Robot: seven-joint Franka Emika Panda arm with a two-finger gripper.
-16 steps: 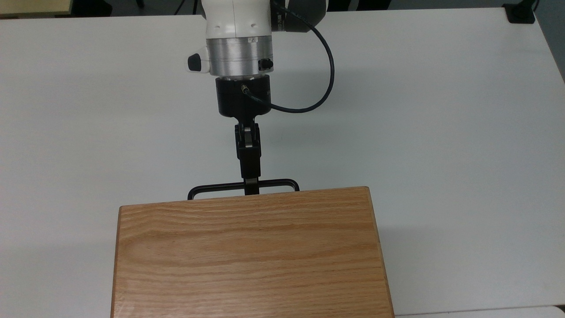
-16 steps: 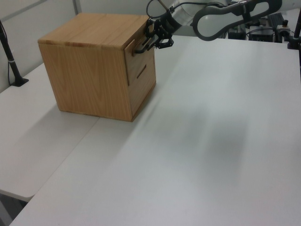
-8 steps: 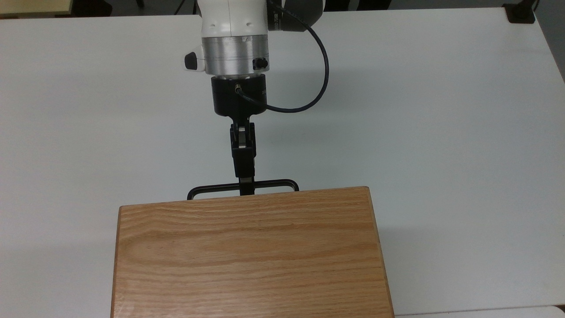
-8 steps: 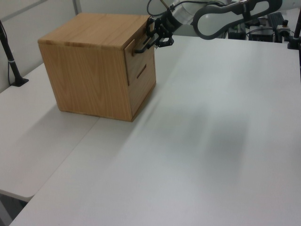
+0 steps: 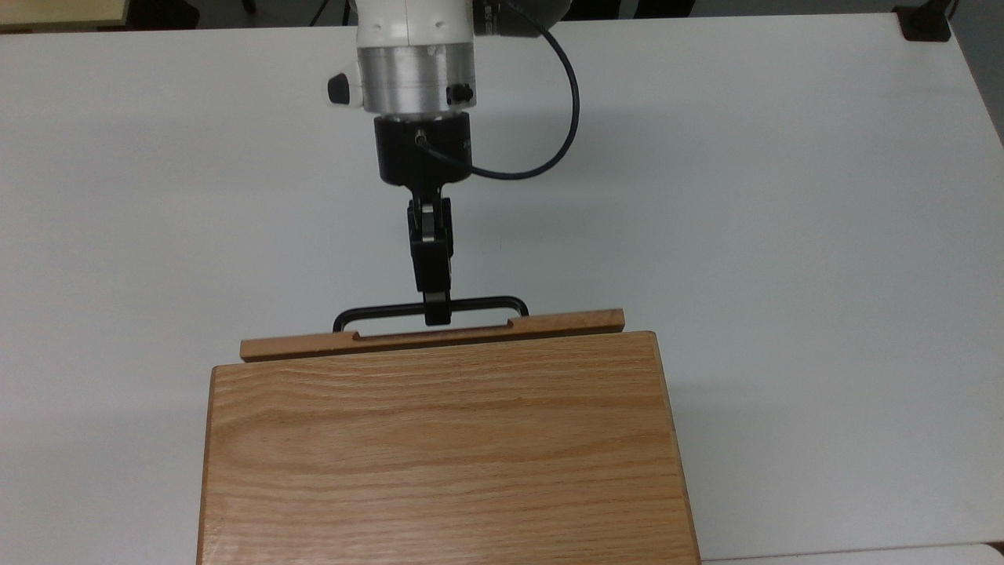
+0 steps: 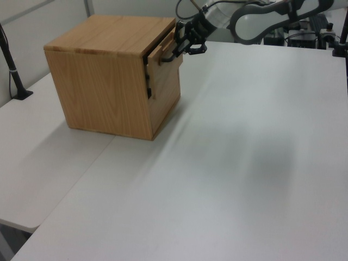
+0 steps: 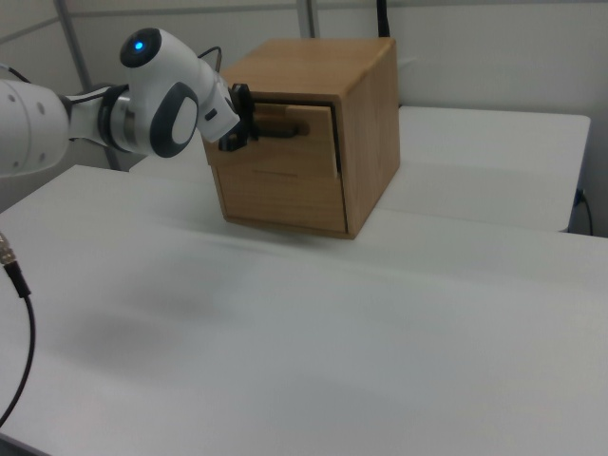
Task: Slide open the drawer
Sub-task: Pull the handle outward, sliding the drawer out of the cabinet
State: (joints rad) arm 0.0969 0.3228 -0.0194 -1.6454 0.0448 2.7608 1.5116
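The drawer [image 5: 549, 323] is the upper one in an oak cabinet [image 5: 439, 447]. Its light oak front panel sticks out a short way past the cabinet's top edge in the top view. A slim black bar handle [image 5: 486, 302] runs along the panel. My gripper [image 5: 437, 314] is shut on the middle of that bar, reaching in from the far side of the table. In the left view the drawer [image 6: 163, 57] stands slightly out from the cabinet [image 6: 103, 81], with the gripper [image 6: 182, 48] at its handle. In the right view the gripper [image 7: 249, 128] holds the handle in front of the drawer [image 7: 309, 128].
A second, lower drawer front [image 7: 280, 190] sits flush in the cabinet. The white table [image 5: 784, 235] spreads wide around the arm. A black cable [image 5: 569, 118] loops off the wrist. A black post [image 6: 11, 60] stands at the left view's left edge.
The gripper has pulled back from the cabinet with the handle in it. The drawer's front panel, flush before, now shows a narrow strip beyond the cabinet top.
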